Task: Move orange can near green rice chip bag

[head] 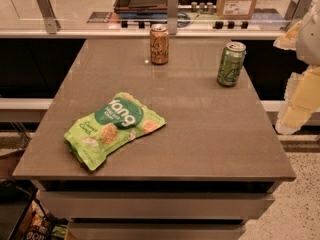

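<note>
Grey tabletop (200,129), end effector (300,101) off its right edge.

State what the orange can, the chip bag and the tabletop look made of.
Orange can: metal, likely aluminium, silver rim. Green rice chip bag: glossy plastic film, crinkled. Tabletop: smooth grey stone or laminate, faintly reflective. Gripper hangs at the right edge, beside the table.

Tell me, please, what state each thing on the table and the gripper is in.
orange can: upright, at the table's far edge, apart from the bag.
green can: upright, far right.
green rice chip bag: lying flat, front left.
gripper: off the table's right side, touching nothing on it.
</note>
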You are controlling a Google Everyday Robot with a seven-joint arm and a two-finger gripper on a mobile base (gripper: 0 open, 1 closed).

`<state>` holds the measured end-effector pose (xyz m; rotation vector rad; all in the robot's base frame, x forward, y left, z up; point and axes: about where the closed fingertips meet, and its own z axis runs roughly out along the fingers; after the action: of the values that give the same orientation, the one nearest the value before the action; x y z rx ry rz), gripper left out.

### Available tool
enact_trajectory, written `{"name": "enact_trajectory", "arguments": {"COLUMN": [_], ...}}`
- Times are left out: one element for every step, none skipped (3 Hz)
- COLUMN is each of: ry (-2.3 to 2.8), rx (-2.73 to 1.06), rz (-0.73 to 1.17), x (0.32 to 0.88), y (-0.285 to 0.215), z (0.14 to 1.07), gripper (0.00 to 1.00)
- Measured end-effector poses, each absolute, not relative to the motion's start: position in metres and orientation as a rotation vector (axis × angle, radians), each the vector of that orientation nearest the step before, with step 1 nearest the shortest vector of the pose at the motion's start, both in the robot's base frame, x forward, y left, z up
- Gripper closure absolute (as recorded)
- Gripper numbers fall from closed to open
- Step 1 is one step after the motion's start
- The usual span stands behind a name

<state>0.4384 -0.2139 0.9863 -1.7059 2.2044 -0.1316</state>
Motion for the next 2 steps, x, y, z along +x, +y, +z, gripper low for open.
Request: {"name": "enact_trajectory", "arguments": {"ry": [2.204,2.157], "rx": [-1.706,-1.676], "rz": [-0.132,-0.14], "x": [0.438,0.456], "y": [-0.214,-0.206], "z": [0.986,0.992], "gripper": [0.0,0.0]}}
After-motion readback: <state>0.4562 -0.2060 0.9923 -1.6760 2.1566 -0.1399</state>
